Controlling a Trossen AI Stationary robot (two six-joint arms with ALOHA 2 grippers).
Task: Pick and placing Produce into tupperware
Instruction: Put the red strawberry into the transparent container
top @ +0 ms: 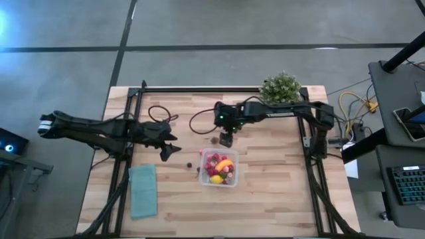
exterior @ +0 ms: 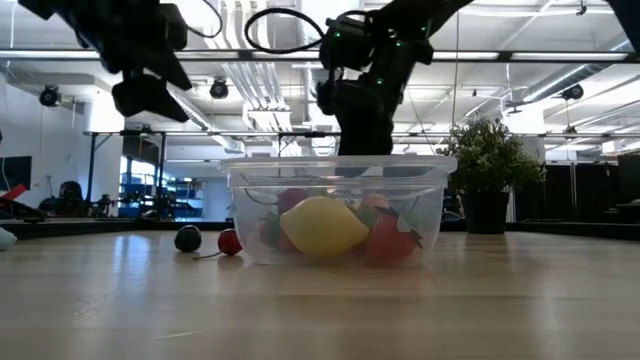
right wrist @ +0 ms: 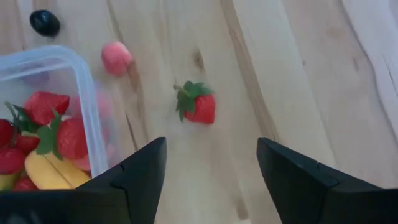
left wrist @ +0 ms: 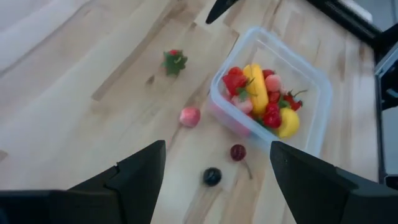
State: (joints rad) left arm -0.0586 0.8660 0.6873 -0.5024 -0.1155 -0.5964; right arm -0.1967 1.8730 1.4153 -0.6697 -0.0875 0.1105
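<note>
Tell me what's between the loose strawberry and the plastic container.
Only bare wood lies between the strawberry and the container, as the right wrist view shows.

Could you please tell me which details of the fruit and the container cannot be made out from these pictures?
- High view: the loose pieces beside the container are too small to name.
- Low view: the container's cloudy wall blurs the fruit behind the lemon, so no count is possible.
- Left wrist view: the left gripper fingers cover the table nearest the camera.
- Right wrist view: the edge cuts off most of the container; the strawberry is clear.
</note>
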